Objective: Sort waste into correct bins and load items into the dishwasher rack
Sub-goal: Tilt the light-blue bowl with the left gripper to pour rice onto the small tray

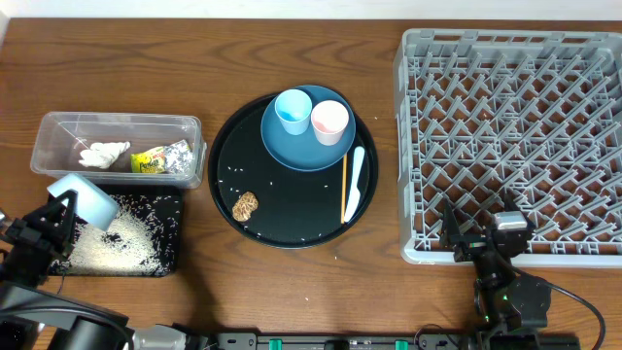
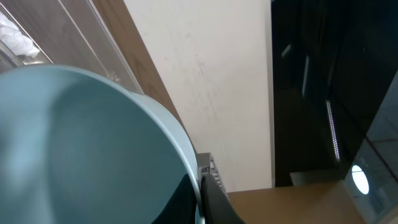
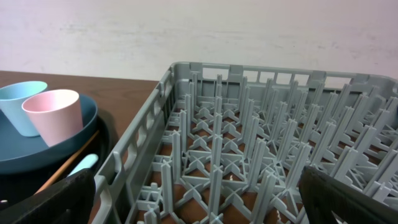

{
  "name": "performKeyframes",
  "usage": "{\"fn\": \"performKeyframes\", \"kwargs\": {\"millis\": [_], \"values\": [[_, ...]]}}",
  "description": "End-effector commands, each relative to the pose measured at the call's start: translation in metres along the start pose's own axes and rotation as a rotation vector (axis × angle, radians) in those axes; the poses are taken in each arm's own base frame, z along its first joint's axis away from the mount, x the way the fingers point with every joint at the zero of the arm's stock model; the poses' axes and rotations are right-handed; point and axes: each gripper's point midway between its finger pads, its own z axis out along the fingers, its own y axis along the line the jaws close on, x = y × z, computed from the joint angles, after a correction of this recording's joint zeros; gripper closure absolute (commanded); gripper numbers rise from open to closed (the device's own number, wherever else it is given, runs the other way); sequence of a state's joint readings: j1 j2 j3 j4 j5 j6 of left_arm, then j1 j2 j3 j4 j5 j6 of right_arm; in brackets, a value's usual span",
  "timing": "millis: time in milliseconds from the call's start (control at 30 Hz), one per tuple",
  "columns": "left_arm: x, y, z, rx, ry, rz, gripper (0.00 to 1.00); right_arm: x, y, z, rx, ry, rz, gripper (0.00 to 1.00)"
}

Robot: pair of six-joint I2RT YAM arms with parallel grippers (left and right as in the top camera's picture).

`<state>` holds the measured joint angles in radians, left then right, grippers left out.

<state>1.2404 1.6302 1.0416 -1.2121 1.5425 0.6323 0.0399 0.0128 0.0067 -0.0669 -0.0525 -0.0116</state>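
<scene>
Cup (image 1: 86, 199), pale blue, clamped by its rim in the left gripper (image 1: 64, 202) and tipped well off level. It hangs over the shallow black tray (image 1: 167, 206), which lies directly beneath the fingers and carries a heap of white rice (image 1: 105, 249). In the left wrist view the cup fills the frame right at the fingers, so the grasp reads as firm. The grey rack (image 1: 515, 126), where the cup belongs, lies far off to that gripper's right, with the whole round black tray (image 1: 219, 165) between them. The right gripper (image 1: 481, 235) stands with its jaws spread wide and nothing in them. It sits just above the rack's near side, pegs straight ahead of its fingers. Judged from this layout, the carrying arm is the farther of the two from the rack, so the next move would call for a long reach rightward past the plate (image 1: 301, 146) and cups.
</scene>
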Motion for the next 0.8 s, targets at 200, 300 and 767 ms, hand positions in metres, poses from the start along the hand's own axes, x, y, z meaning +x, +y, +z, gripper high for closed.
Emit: {"fn": "performKeyframes", "kwargs": {"millis": [200, 300, 767], "values": [[0.003, -0.003, 0.010, 0.035, 0.023, 0.037, 0.94, 0.001, 0.001, 0.000, -0.002, 0.004, -0.009, 0.01], [0.003, -0.003, 0.010, 0.034, 0.023, 0.018, 0.94, 0.001, 0.001, 0.000, -0.002, 0.004, -0.008, 0.01], [0.009, -0.011, 0.026, 0.049, 0.086, 0.018, 0.94, 0.001, 0.001, 0.000, -0.002, 0.004, -0.009, 0.01]]}}
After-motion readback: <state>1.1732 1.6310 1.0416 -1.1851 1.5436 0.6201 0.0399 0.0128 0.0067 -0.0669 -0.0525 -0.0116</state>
